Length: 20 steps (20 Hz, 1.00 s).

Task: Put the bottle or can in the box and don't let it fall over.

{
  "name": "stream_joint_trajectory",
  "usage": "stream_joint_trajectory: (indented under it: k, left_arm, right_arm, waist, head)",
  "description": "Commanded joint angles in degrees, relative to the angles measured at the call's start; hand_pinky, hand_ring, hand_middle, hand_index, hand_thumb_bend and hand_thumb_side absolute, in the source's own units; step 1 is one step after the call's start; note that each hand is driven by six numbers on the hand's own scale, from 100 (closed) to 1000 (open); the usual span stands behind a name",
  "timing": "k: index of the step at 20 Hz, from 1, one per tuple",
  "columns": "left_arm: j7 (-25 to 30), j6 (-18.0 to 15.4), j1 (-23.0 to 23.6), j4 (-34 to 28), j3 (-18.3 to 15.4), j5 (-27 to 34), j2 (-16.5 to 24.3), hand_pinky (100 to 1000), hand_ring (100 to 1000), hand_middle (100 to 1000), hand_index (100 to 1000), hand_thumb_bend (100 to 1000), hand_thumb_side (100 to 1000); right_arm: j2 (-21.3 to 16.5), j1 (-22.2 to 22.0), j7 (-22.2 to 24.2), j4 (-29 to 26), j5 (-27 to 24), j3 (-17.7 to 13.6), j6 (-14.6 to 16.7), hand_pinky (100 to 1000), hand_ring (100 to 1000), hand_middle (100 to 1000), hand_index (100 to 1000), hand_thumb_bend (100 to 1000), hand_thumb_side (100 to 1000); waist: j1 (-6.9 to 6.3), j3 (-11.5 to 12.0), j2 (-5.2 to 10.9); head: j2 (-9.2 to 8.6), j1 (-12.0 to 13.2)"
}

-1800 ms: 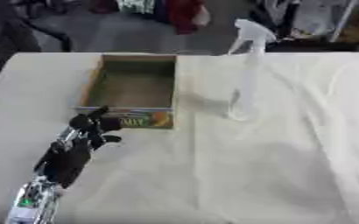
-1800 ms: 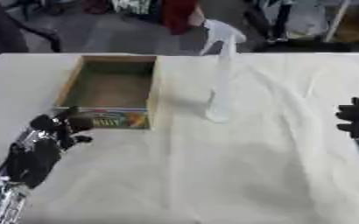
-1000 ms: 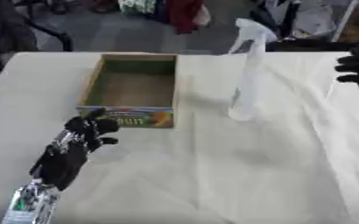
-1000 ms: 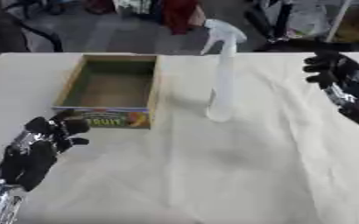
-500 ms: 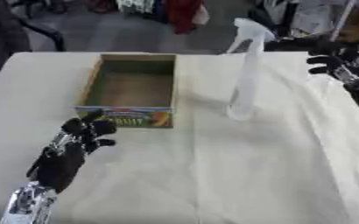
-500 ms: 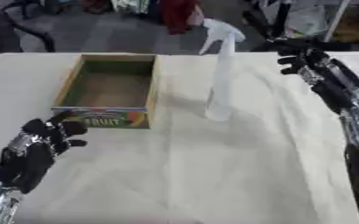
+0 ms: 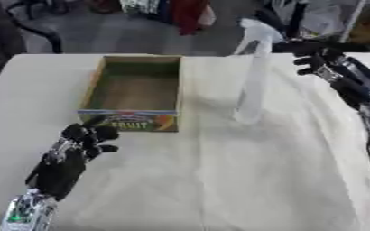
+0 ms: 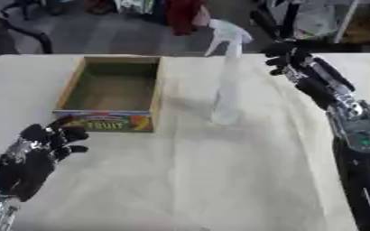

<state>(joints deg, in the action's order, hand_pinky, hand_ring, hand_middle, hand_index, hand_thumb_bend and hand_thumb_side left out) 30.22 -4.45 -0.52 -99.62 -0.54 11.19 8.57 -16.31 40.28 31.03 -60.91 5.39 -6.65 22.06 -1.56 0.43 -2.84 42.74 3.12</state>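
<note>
Standing upright on the cloth-covered surface (image 7: 219,180), the spray bottle (image 7: 254,85) sits just right of the open box (image 7: 133,92), outside it. Up by its nozzle the right hand (image 8: 287,56) hovers close, fingers loosely spread, not touching. Low at the left, the left hand (image 7: 81,144) hovers near the box's front, fingers relaxed and holding nothing.

Evenly lit, soft and slightly blurred throughout.
Bright on the cream tablecloth (image 7: 219,171); faint shadow beside the spray bottle (image 7: 253,76) left of the right hand (image 8: 287,56); dim, unfocused background beyond.
</note>
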Motion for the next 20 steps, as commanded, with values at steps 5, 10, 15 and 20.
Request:
stream_joint_trajectory:
  k: [5, 10, 15, 20]
  left_arm:
    - [0.34, 0.06, -0.49, -1.03, 0.21, 0.32, 0.47, 795, 859, 775, 990, 243, 1000]
    - [0.45, 0.10, -0.64, -1.06, 0.30, 0.44, 0.40, 796, 859, 775, 990, 242, 1000]
    - [0.56, 0.16, -0.73, -1.05, 0.39, 0.52, 0.37, 796, 859, 775, 990, 242, 1000]
    - [0.65, 0.18, -0.86, -1.07, 0.45, 0.67, 0.33, 796, 859, 775, 990, 242, 1000]
  right_arm:
    - [1.48, 3.19, -0.43, 2.47, 3.79, -0.18, 1.22, 802, 862, 837, 961, 100, 703]
    - [2.49, 4.04, -0.89, 3.90, 5.49, -0.37, 1.39, 803, 861, 837, 961, 100, 717]
    - [3.30, 4.71, -1.17, 5.05, 6.90, -0.36, 1.56, 804, 862, 837, 961, 100, 721]
    - [3.83, 5.38, -1.33, 5.92, 8.05, -0.22, 2.00, 806, 862, 837, 961, 100, 721]
  waist:
    - [-0.05, 0.24, 0.74]
    - [-0.09, 0.49, 0.74]
    - [-0.10, 0.71, 0.77]
    - [-0.12, 0.98, 0.81]
  head:
    - [0.14, -0.52]
    - [0.22, -0.70]
    - [0.26, -0.92]
    - [0.35, -1.10]
